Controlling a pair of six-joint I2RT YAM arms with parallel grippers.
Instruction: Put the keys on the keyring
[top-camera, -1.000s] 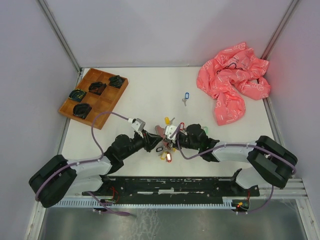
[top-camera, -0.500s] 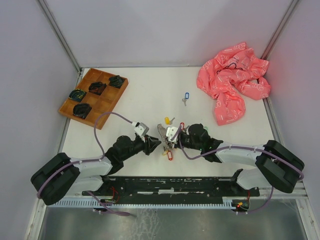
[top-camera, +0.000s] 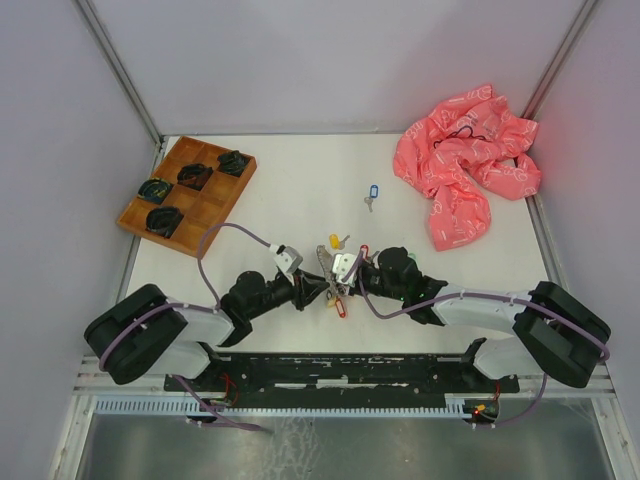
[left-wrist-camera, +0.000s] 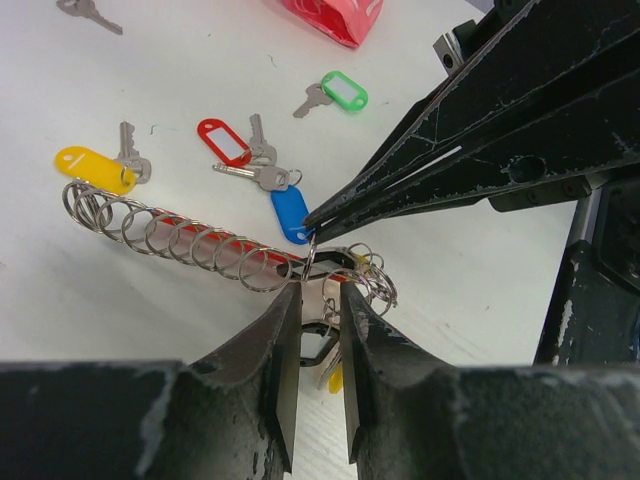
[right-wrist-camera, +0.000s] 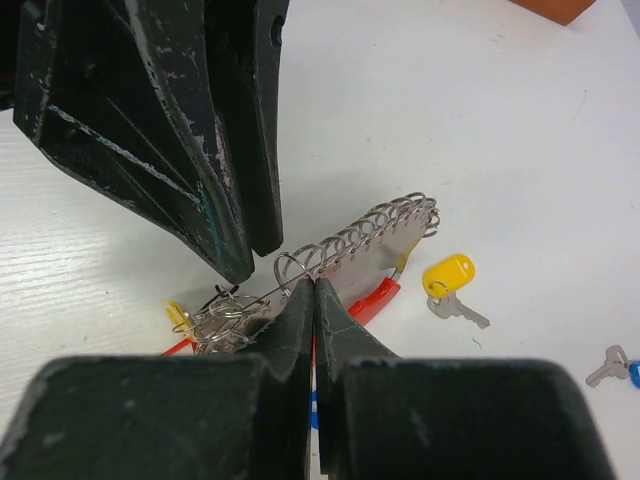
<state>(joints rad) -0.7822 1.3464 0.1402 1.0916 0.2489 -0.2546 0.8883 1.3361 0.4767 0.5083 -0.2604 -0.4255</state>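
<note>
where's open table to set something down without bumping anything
Widest bare stretch: the back of the table, between the wooden tray and the pink cloth, left of the blue-tagged key. Crowded mid-front around the keyring, where the left gripper and right gripper meet.

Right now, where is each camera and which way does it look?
Top camera: above, behind the arms, looking down at the table; both arms show.
Left wrist: on the left arm, facing the keyring past the left hand.
Right wrist: on the right arm, facing the keyring past the right hand.
Both wrist views share the keyring.
</note>
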